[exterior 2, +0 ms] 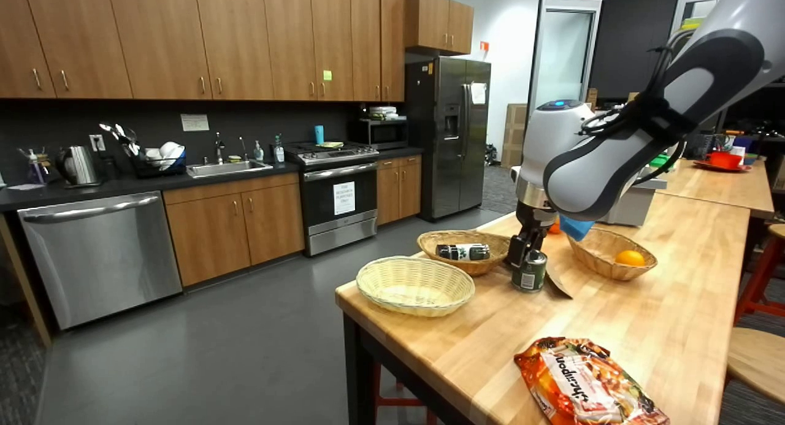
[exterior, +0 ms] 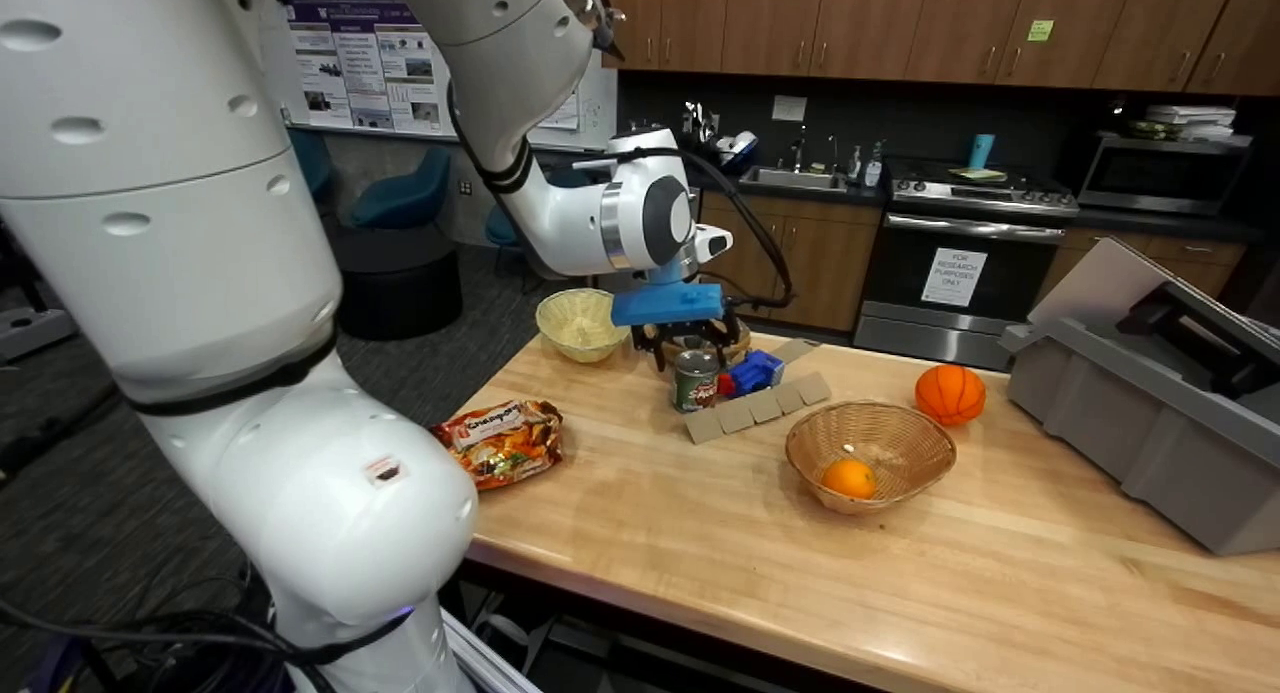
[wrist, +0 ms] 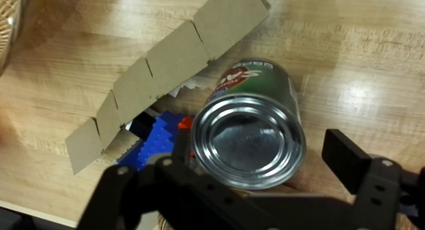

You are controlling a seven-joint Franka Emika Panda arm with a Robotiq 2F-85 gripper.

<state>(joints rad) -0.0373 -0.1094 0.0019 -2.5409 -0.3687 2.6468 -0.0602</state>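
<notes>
My gripper (exterior: 690, 351) is open above the wooden table, with its fingers on either side of a green can. The can (exterior: 695, 385) stands upright; in the wrist view its silver lid (wrist: 249, 140) lies between the black fingers (wrist: 264, 153). A gap shows between the lid and the right finger; the left finger is close to the can, and I cannot tell if it touches. A blue and red object (wrist: 159, 137) lies beside the can, partly hidden by the left finger. A folded cardboard strip (wrist: 177, 57) lies next to both. The can also shows in an exterior view (exterior 2: 530, 273).
A brown basket (exterior 2: 429, 244) with a dark jar (exterior 2: 463, 252) stands behind the gripper. A pale basket (exterior 2: 415, 287), a noodle packet (exterior: 505, 441), a basket (exterior: 900, 433) holding an orange (exterior: 849, 478), an orange ball (exterior: 950, 394) and a grey bin (exterior: 1130, 443) are on the table.
</notes>
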